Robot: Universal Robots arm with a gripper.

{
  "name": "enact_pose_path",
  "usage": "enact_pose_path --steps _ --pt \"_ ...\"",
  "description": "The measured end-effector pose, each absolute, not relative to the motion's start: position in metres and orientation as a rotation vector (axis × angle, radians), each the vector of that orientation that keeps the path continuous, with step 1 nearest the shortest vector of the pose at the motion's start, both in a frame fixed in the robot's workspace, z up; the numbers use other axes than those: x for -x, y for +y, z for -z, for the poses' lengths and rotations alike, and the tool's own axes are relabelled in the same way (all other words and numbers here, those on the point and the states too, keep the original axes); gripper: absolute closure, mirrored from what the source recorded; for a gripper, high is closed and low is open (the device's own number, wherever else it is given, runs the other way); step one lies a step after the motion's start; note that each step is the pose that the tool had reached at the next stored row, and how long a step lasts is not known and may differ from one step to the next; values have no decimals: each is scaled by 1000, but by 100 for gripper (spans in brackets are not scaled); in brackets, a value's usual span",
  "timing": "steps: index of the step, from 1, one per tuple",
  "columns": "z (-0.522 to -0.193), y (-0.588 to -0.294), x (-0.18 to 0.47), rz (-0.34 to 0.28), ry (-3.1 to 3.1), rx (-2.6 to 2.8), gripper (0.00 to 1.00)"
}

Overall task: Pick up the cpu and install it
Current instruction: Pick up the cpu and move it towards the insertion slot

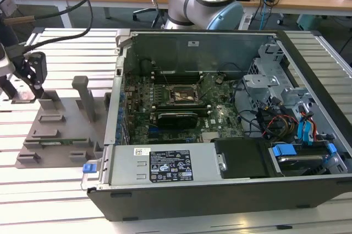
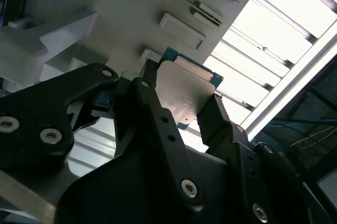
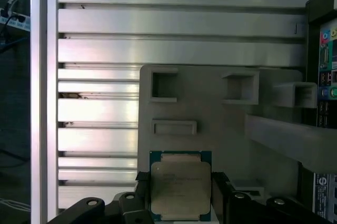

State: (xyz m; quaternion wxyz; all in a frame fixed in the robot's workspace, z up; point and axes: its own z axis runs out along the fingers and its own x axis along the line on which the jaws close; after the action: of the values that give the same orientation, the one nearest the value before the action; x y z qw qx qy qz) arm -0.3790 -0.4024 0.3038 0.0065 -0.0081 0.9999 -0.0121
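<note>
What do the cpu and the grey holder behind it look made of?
The cpu: metal lid, silvery with a soft sheen, on a green-rimmed board. The holder: probably plastic, matte grey; dull even surface, moulded pockets.

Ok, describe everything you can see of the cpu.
The cpu is a small, thin, flat square chip with a silvery-grey metal top bearing faint print and a teal-green rim. It looks intact, with its top facing both wrist cameras. The gripper has its black jaws against two opposite edges, shut on it. It sits over the edge of the grey tray; whether it rests there or is lifted cannot be told.
</note>
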Motion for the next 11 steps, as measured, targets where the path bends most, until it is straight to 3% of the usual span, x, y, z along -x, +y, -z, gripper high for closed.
enact_pose_path --steps 11 --pt "-321 -402 379 38 3128 25 45"
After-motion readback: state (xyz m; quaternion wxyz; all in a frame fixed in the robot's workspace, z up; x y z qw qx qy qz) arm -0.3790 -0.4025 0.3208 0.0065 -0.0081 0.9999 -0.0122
